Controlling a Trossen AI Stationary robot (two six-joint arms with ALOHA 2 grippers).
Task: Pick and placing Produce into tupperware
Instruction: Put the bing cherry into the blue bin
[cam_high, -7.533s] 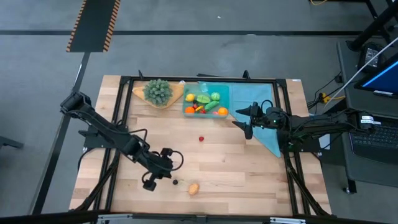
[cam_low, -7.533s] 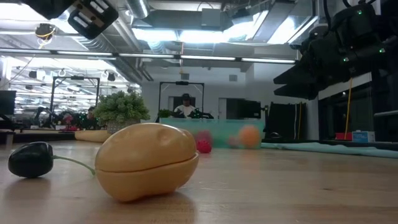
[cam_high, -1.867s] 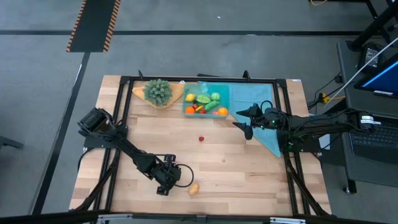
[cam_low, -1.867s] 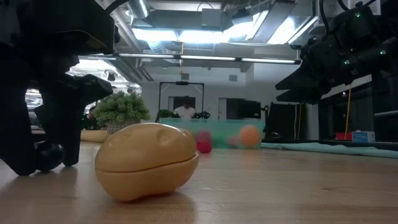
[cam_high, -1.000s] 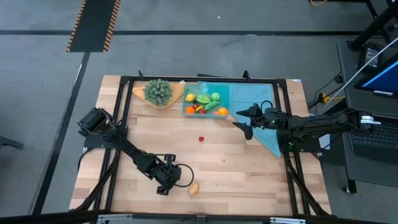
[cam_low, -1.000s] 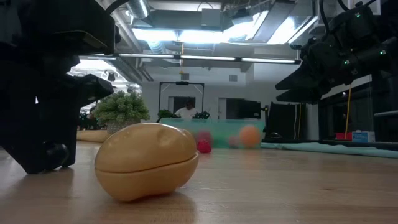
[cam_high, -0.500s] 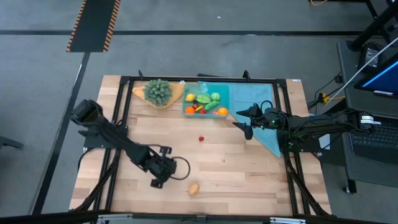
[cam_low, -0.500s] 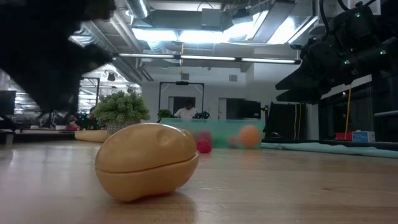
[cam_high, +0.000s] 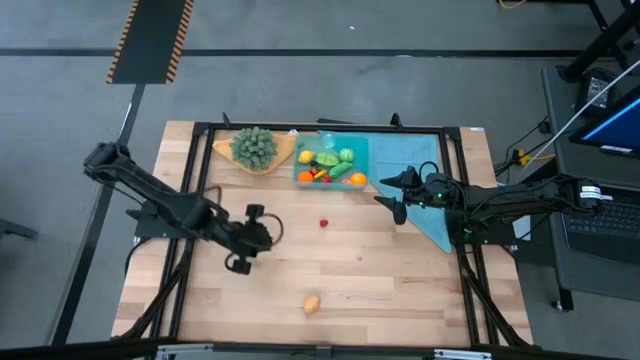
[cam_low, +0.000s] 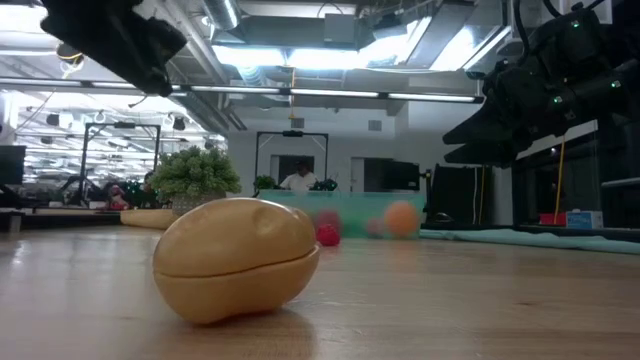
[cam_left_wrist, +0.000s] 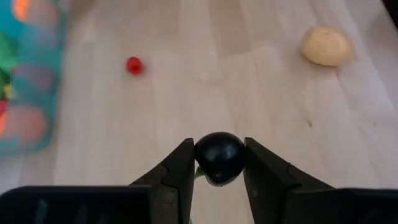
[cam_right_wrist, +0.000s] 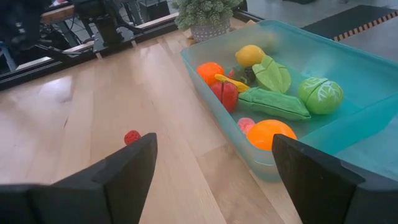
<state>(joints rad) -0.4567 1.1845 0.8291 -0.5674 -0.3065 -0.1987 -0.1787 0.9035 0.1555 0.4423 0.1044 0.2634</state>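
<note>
Fingers (cam_left_wrist: 180, 171) of the left gripper (cam_left_wrist: 219, 163) clamp a dark round fruit (cam_left_wrist: 219, 157) above mid-table, the tupperware (cam_high: 362, 150) well away toward the far edge, nearer the waiting, wide-open right gripper (cam_high: 392, 192).

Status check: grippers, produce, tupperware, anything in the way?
Left gripper shut on dark fruit, mid-table. Right gripper open, beside tupperware. Red piece, tan piece loose. Path clear.
</note>
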